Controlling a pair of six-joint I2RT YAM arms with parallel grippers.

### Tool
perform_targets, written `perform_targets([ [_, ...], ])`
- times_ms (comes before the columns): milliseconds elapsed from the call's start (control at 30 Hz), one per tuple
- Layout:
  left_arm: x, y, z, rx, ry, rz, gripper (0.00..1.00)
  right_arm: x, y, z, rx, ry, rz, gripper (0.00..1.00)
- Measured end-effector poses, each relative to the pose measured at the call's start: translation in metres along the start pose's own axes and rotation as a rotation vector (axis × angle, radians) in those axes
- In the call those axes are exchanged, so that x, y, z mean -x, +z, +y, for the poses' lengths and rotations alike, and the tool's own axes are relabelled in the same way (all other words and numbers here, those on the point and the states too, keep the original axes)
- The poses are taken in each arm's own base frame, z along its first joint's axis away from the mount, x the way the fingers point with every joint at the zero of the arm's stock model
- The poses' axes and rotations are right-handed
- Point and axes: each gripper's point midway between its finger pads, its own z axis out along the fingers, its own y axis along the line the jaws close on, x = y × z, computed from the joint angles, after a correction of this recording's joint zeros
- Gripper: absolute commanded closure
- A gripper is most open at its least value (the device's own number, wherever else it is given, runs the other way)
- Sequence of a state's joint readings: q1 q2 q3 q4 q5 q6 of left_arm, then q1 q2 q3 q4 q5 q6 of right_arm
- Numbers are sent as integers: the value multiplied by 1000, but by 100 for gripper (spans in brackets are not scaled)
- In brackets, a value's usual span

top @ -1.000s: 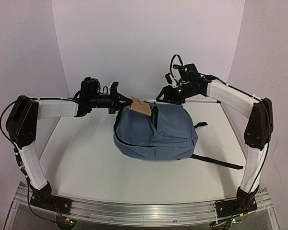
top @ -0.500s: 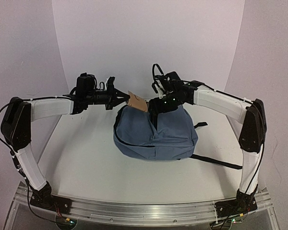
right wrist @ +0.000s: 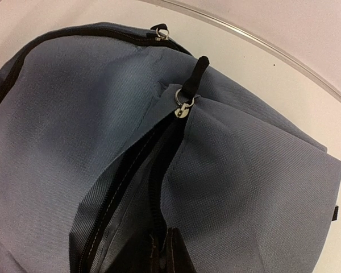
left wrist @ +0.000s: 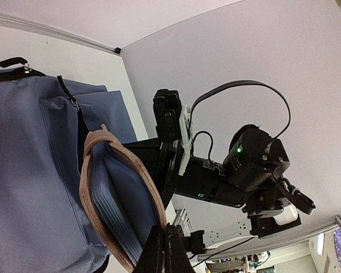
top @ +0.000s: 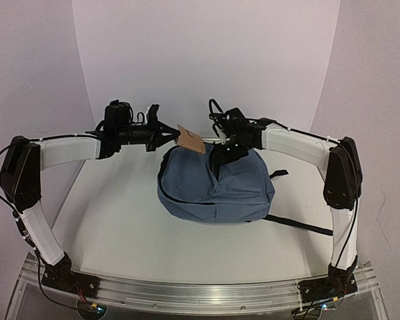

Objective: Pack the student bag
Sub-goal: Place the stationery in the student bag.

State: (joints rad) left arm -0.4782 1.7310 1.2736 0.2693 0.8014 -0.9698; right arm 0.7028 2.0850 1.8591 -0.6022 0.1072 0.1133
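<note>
The slate-blue student bag (top: 237, 190) lies in the middle of the table with its zipper opening facing the back. My left gripper (top: 175, 137) hovers at the bag's upper left corner, shut on the edge of a tan-covered notebook (top: 191, 141). In the left wrist view the notebook (left wrist: 122, 193) shows blue page edges and hangs beside the bag (left wrist: 28, 170). My right gripper (top: 220, 157) sits on top of the bag, shut on the fabric edge of the open zipper (right wrist: 159, 187). The zipper pull (right wrist: 183, 105) lies just beyond the jaws.
A long black strap (top: 300, 225) trails from the bag toward the right front, and a short strap end (top: 279, 173) sticks out on its right side. The right arm's wrist (left wrist: 227, 176) is close behind the notebook. White walls close in the table's back.
My right gripper has turned and come down onto the bag's opening and closed on its edge. My left gripper has shifted slightly up with the notebook.
</note>
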Motion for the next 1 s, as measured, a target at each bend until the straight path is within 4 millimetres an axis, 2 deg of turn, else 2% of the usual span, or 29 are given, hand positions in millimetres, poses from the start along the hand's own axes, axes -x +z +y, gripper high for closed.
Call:
perform_targets([
  [200,-14,16,10,-25,-10,53,100,4,-3,0,19,22,-4,100],
  [600,-28,64,82,-37,-118,105,100,14,-19,4,122,112,-12,100],
  [700,-37,76,97,-46,-148,130,100,15,-20,5,139,124,-11,100],
  [833,-37,86,87,-78,-132,149,100,14,-20,5,159,139,-2,100],
  [1000,-28,102,40,-167,-58,165,100,14,-20,9,190,150,4,100],
])
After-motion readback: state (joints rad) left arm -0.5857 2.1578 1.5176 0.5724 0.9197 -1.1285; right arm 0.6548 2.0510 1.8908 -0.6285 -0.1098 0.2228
